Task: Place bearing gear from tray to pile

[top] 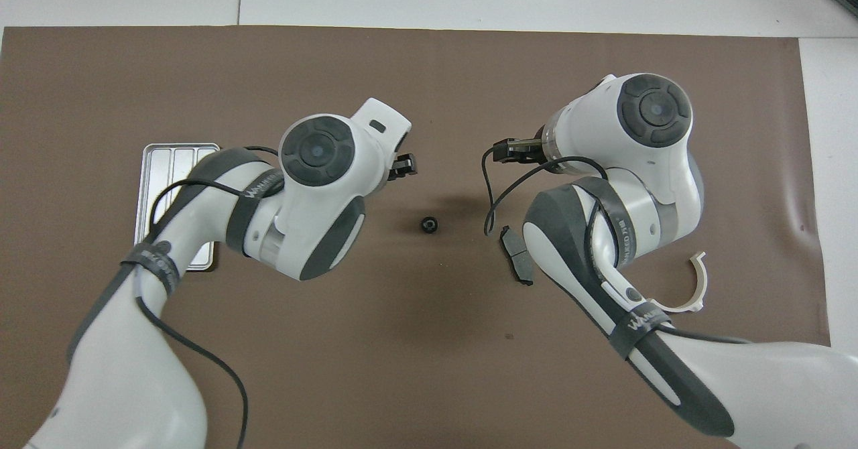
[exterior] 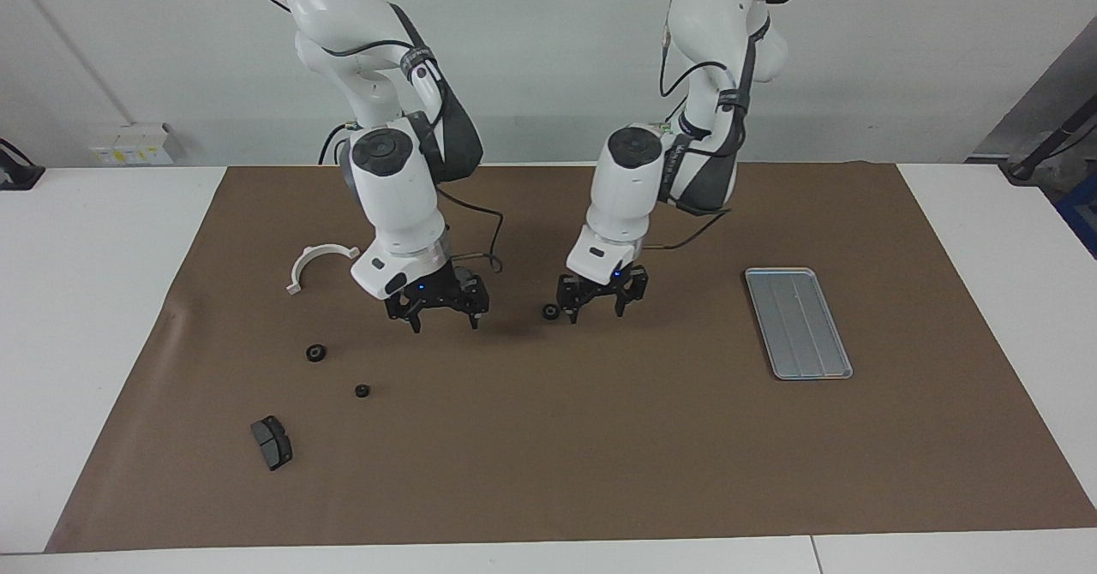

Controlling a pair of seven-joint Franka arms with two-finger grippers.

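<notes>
The light grey-blue tray [exterior: 798,323] lies bare toward the left arm's end of the mat; in the overhead view [top: 175,162] the left arm covers part of it. A small black bearing gear [exterior: 549,310] lies on the mat between the grippers [top: 428,224]. My left gripper [exterior: 596,310] is open and empty, low over the mat close beside that gear. My right gripper [exterior: 445,321] is open and empty over the mat's middle. The pile holds a white half-ring bracket [exterior: 319,264], a dark brake pad [exterior: 272,442] and two more black gears [exterior: 315,352], [exterior: 362,391].
The dark brake pad [top: 516,254] lies by the right arm in the overhead view. The brown mat [exterior: 600,454] covers the white table. The bracket also shows in the overhead view [top: 690,288]. A wall socket box [exterior: 133,144] sits at the table's back edge.
</notes>
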